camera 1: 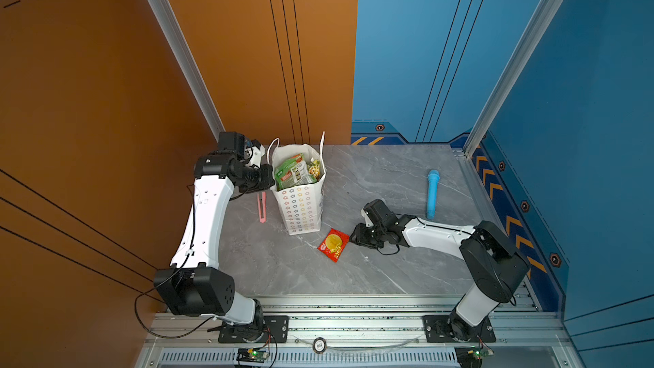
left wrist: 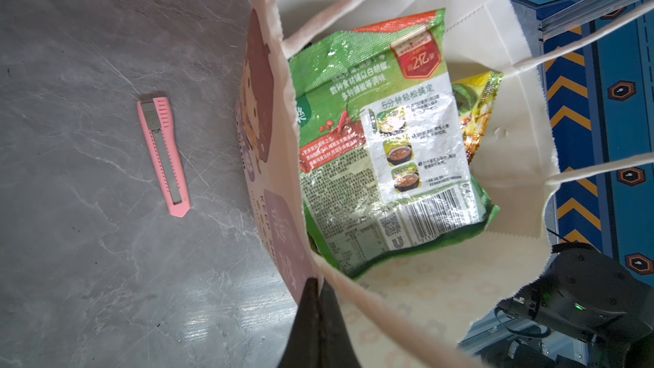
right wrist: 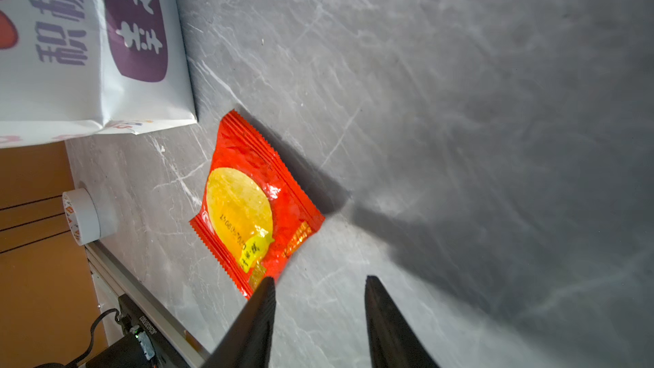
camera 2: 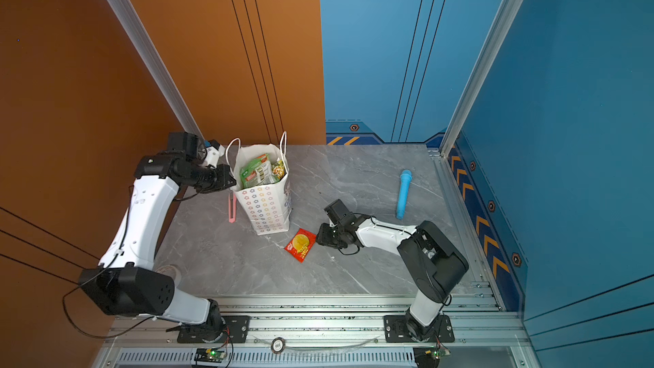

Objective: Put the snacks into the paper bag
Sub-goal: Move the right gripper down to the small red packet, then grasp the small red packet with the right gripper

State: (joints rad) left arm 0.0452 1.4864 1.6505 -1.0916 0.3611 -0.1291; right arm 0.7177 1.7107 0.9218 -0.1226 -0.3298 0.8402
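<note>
Red packet out on the tabletop, paper bag held by its rim.

The bag stands upright towards the back left. A green packet and a yellow packet show in its open mouth. The left tool is pinched tight on the bag's near rim. The red packet lies flat just beside the bag's base, on the side facing the right arm. The right tool sits low next to it, jaws moderately apart with only bare tabletop between them, and one fingertip overlaps the packet's corner. A pink box cutter lies on the bag's other side, and a blue cylinder lies well apart to the right.
</note>
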